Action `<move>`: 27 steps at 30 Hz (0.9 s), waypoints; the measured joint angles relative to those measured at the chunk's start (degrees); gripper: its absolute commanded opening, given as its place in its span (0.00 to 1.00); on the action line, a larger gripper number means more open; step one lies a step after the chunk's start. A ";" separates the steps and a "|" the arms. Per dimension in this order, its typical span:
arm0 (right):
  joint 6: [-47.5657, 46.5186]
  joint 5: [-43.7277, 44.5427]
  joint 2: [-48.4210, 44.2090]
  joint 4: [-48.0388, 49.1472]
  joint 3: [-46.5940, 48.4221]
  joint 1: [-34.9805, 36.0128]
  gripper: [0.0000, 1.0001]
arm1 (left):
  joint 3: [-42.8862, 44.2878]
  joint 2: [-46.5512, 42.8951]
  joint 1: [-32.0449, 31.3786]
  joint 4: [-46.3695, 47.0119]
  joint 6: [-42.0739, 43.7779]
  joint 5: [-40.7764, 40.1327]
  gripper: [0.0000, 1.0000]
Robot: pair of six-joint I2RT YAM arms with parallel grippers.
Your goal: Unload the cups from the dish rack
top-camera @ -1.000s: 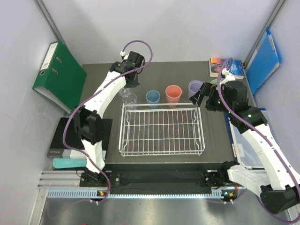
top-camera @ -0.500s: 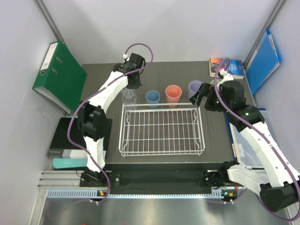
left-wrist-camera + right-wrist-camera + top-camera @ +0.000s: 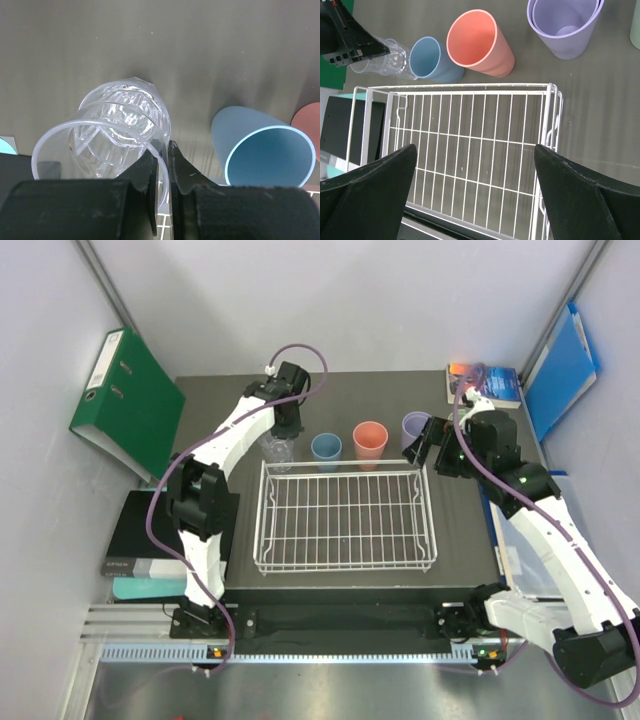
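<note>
The white wire dish rack sits mid-table and holds no cups; it also shows in the right wrist view. Behind its far edge stand a blue cup, a salmon cup and a lilac cup. A green cup shows only at the edge of the right wrist view. My left gripper is shut on the rim of a clear faceted glass at the rack's far-left corner. A second clear glass sits right under it. My right gripper is open and empty above the rack's far-right part.
A green binder leans on the left wall and a blue folder on the right wall. Books lie at the far right corner. A black book lies left of the rack.
My left gripper has moved a little toward the rack's far-left corner, and the two clear glasses now overlap. The right arm has shifted only slightly.
</note>
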 measured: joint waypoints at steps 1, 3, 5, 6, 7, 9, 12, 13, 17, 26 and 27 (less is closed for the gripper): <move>0.00 0.00 0.00 0.09 -0.09 0.00 1.00 | -0.22 0.00 0.00 0.09 -0.04 0.11 0.00; 0.00 0.00 0.00 0.31 -0.46 0.00 1.00 | -0.37 0.00 0.00 0.11 -0.07 0.13 0.30; 0.00 -0.02 0.02 0.33 -0.98 0.02 1.00 | -0.37 0.00 0.00 0.09 0.09 0.13 0.54; 0.00 -0.02 0.02 0.28 -1.11 0.02 1.00 | -0.37 0.00 0.00 0.02 0.09 -0.20 0.69; 0.00 -0.02 0.04 0.33 -1.20 0.00 1.00 | -0.37 0.00 0.00 0.04 -0.04 -0.33 0.75; 0.00 -0.02 0.02 0.35 -1.44 0.02 1.00 | -0.20 0.00 0.00 -0.07 -0.13 -0.94 0.99; 0.00 -0.02 0.00 0.35 -1.49 0.00 1.00 | 1.81 0.00 0.00 -0.74 -0.17 -2.58 0.99; 0.00 -0.04 -0.04 0.37 -1.49 0.02 1.00 | 3.41 0.00 0.00 -0.90 -0.04 -3.26 0.99; -0.02 -0.02 -0.31 0.39 -1.51 0.00 1.00 | 8.59 -1.68 -0.11 0.15 0.15 -5.03 0.99; -3.30 4.00 -4.37 0.85 -2.47 1.20 1.00 | -3.65 -24.61 -10.40 7.78 0.39 -20.94 0.99; -4.11 5.33 -5.14 0.83 -2.71 1.97 1.00 | -6.38 -27.12 -12.22 8.35 0.35 -22.80 0.99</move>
